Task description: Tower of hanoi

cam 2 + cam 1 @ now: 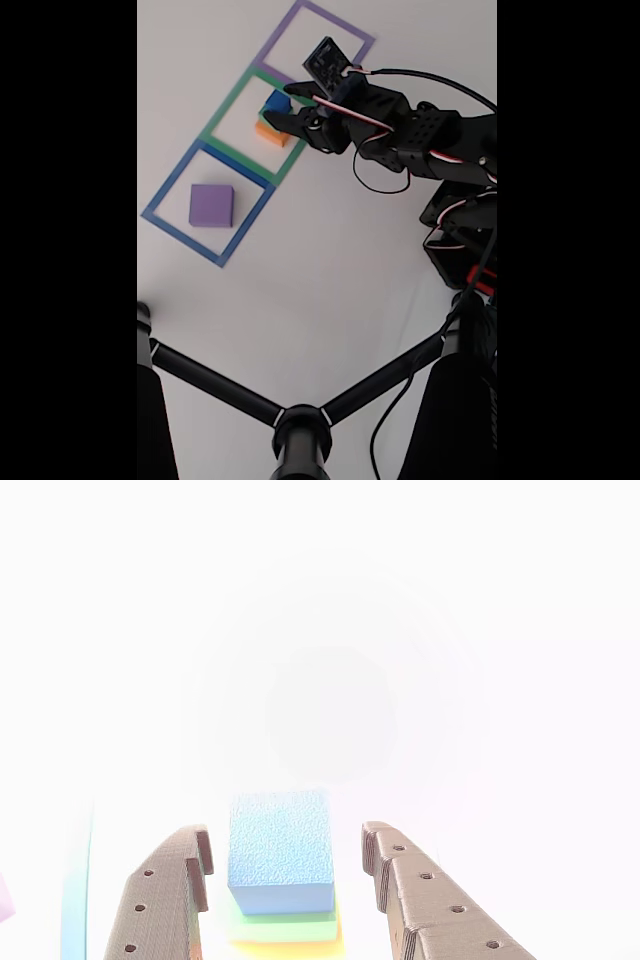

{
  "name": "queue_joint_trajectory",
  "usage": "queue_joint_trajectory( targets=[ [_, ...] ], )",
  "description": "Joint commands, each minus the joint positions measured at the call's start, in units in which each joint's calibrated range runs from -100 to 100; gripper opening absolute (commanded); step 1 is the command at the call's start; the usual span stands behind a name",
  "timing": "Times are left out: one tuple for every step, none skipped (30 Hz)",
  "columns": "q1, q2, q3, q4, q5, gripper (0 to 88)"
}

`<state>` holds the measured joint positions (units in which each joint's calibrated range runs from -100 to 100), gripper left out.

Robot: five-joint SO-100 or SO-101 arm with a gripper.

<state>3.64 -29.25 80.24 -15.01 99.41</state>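
Blue block (280, 852), topping a green block (285, 925) and an orange block (268, 134) inside the green square (228, 108), sits centred between the gripper's (285, 865) spread, empty jaws, apparently lined up for grasping.

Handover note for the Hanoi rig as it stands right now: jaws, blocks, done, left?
Gripper: jaws open, one on each side of the blue block, not closed on it.
Stack: blue block on top of a green block, with a yellow-orange layer under it, sitting in the green-outlined middle square.
Purple block lies alone in the blue-outlined square.
Purple-outlined square holds no block that I can see.
Left: close on blue, lift, carry on the moves.
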Motion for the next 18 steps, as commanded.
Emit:
queue_joint_trajectory(
  targets=[
    [-0.77, -0.26, -0.33, -1.51, 0.59, 12.4],
    [-0.77, -0.18, -0.33, -1.59, 0.59, 12.1],
    [-0.77, -0.1, -0.33, -1.75, 0.59, 11.9],
    [-0.77, -0.1, -0.24, -1.75, 0.59, 11.6],
    [-0.86, -0.1, -0.24, -1.75, 0.59, 11.3],
    [-0.96, -0.1, -0.24, -1.75, 0.59, 11.1],
    [-0.96, -0.1, -0.24, -1.83, 0.59, 10.7],
    [-0.96, -0.1, -0.24, -1.83, 0.59, 10.2],
    [-0.96, -0.1, -0.24, -1.83, 0.59, 9.8],
    [-1.05, -0.1, -0.24, -1.83, 0.59, 9.3],
    [-1.05, -0.1, -0.24, -1.83, 0.59, 9.0],
    [-1.15, -0.1, -0.24, -1.83, 0.59, 8.7],
    [-1.15, -0.1, -0.15, -1.83, 0.59, 8.3],
    [-1.25, -0.1, -0.15, -1.83, 0.59, 8.0],
    [-1.34, -0.1, -0.15, -1.83, 0.59, 7.7],
    [-1.34, -0.1, -0.15, -1.83, 0.59, 7.5],
    [-1.34, -0.1, -0.15, -1.83, 0.59, 7.5],
    [-1.34, -0.1, -0.24, -1.83, 0.59, 7.4]
  ],
)
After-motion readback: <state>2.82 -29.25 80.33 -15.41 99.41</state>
